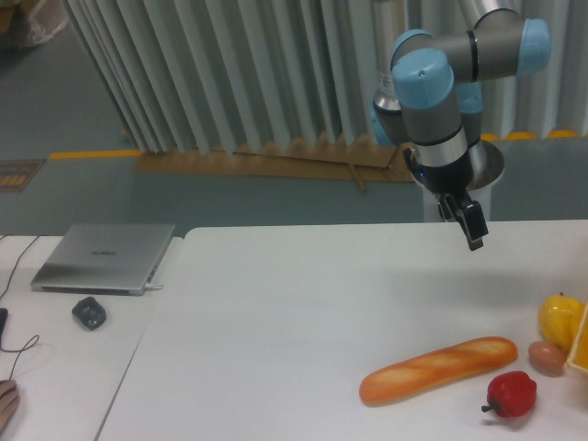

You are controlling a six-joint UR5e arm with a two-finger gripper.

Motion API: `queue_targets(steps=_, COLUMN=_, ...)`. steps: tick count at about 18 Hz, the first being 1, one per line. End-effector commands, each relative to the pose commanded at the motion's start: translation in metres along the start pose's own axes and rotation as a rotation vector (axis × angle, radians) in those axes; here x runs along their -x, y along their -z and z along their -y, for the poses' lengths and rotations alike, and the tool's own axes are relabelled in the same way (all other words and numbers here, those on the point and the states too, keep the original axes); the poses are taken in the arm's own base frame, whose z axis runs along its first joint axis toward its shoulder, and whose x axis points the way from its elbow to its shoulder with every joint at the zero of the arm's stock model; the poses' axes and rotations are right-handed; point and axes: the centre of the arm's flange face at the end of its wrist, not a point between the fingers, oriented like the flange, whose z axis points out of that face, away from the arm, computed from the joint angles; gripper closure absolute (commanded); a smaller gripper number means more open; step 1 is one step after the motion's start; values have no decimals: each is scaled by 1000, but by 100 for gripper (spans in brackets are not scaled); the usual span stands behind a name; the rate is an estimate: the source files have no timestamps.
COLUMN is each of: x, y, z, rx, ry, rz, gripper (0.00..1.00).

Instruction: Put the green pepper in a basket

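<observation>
At right edge only a slanted basket (581, 347) rim shows, cut off. Gripper (472, 230) hangs upper right; its grip state seems unreadable edge-on. No green pepper visible.

the worktop (303, 312) is showing plain white. near its right edge, a loaf of bread (439, 368) is glowing golden orange with paler slashes, a pepper (511, 394) beside it is shining red with a dark stem, and a small egg-like thing (548, 357) is looking pinkish brown. a glossy pepper (560, 319) at the right edge is showing yellow, and the basket (581, 345) rim is showing yellow-orange. the arm (441, 83) is wearing grey with light blue caps, and the pincer (471, 228) is looking black. on the left worktop, a laptop (104, 258) is showing silver and a mouse (89, 312) dark grey.
</observation>
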Motion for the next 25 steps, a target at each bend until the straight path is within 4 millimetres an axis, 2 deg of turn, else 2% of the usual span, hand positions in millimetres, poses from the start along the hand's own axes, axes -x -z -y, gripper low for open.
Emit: queue_targets(steps=25, x=8, y=-5, z=-5, rx=31, ry=19, rz=50, gripper=0)
